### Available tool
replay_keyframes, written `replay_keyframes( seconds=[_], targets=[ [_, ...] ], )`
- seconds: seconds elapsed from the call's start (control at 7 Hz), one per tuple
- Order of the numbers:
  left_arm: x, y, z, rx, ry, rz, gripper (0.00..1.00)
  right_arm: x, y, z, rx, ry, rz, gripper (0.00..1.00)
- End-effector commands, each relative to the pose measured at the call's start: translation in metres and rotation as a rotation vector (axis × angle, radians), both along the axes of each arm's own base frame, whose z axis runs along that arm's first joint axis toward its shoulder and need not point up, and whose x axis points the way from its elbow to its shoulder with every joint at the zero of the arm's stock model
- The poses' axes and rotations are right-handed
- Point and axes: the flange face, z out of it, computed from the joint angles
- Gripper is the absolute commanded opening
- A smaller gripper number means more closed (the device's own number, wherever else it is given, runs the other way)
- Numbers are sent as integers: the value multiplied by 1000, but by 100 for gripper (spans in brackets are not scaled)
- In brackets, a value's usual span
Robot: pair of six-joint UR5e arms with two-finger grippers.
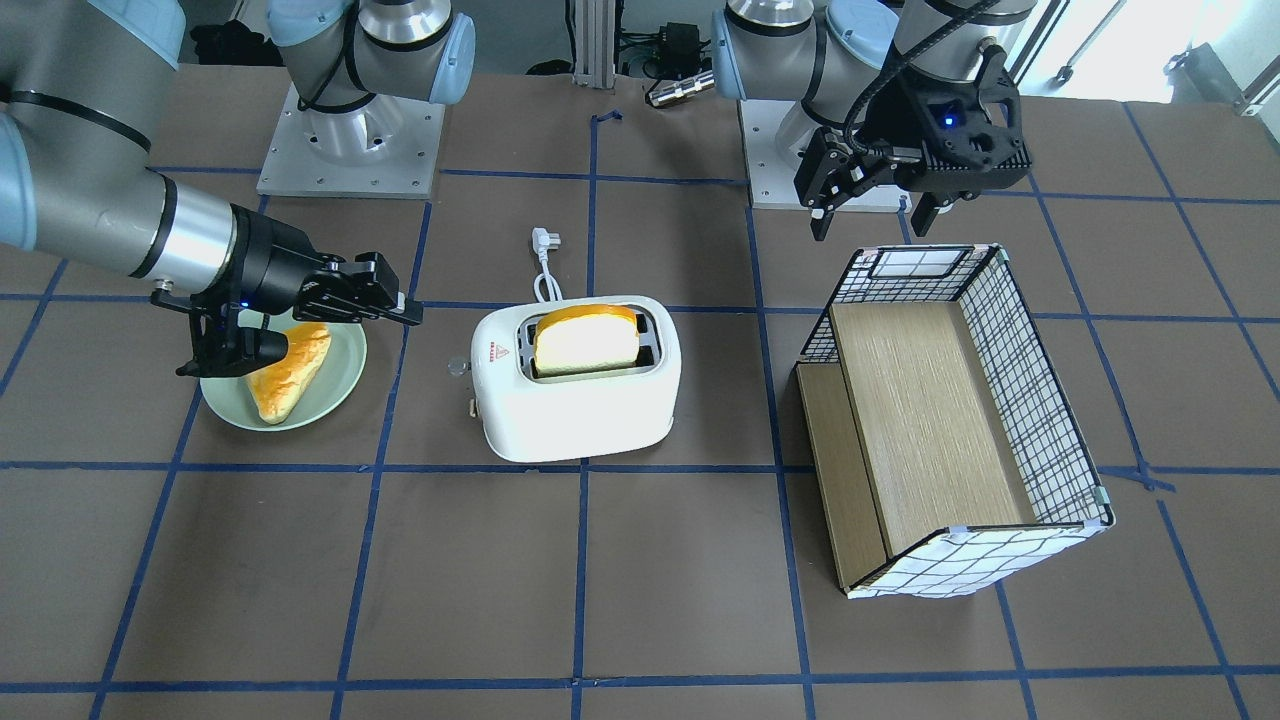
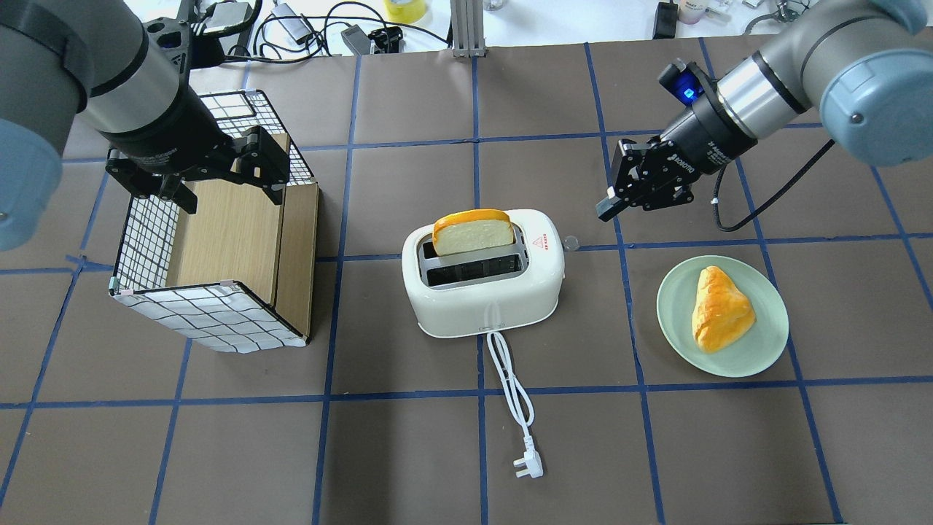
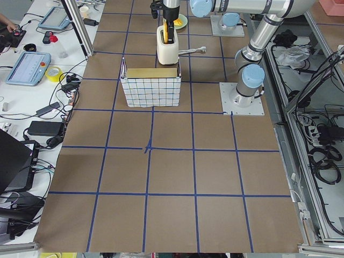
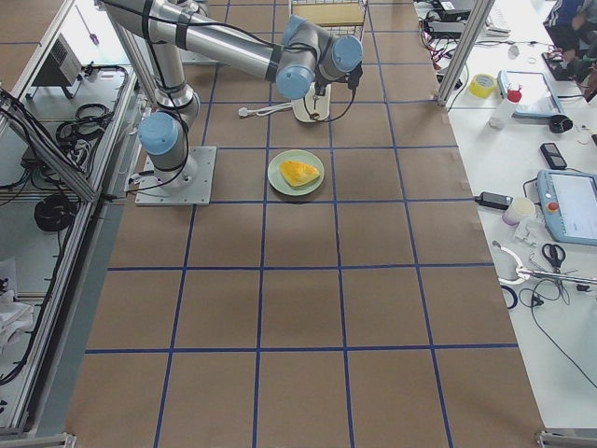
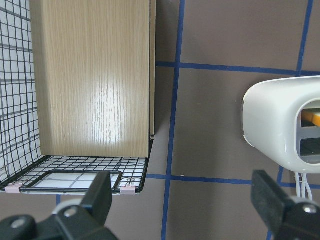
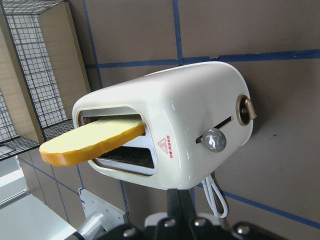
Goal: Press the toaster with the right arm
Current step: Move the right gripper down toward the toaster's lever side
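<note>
The likeliest fault is a glancing press. The lever knob (image 6: 214, 140) is small and rounded, and the right fingers (image 2: 609, 207), clenched together on nothing into one narrow tip, could slide off it or land beside it, so the lever never travels. A push that leans too far sideways would shove the toaster (image 2: 485, 292) across the bench (image 2: 408, 452) toward the wire crate (image 2: 211, 321) or rock it, since it looks light and stands free. The bread slice (image 2: 472, 230), standing high out of the upper slot, could then tip. The plug (image 2: 529, 467) lies loose on the bench, so the lever may not latch even if fully pressed. The toaster sits in the middle of the overhead view, between the crate at the left and the plate (image 2: 674, 324) with its pastry (image 2: 721, 312) at the lower right, its knob end turned to the frame's right. The right arm (image 2: 754, 87) comes in from the upper right corner and slants down and left. Its fingers are aimed at that knob end, near it but apart, above the bench. The left fingers (image 5: 102, 197) hang spread wide and empty over the crate at the upper left.
</note>
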Motion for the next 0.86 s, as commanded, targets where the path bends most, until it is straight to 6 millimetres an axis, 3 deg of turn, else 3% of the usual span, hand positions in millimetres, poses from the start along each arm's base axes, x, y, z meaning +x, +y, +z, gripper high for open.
replay_keyframes(
  seconds=[0.0,0.14,0.71],
  targets=[
    [0,0,0,0,0,0,100,4,0,-27,-64,-61,-5,0],
    [0,0,0,0,0,0,100,3,-6,-39,-112,-64,17,0],
    [0,0,0,0,0,0,100,6,5,-74,-152,-56,22,0]
  ],
)
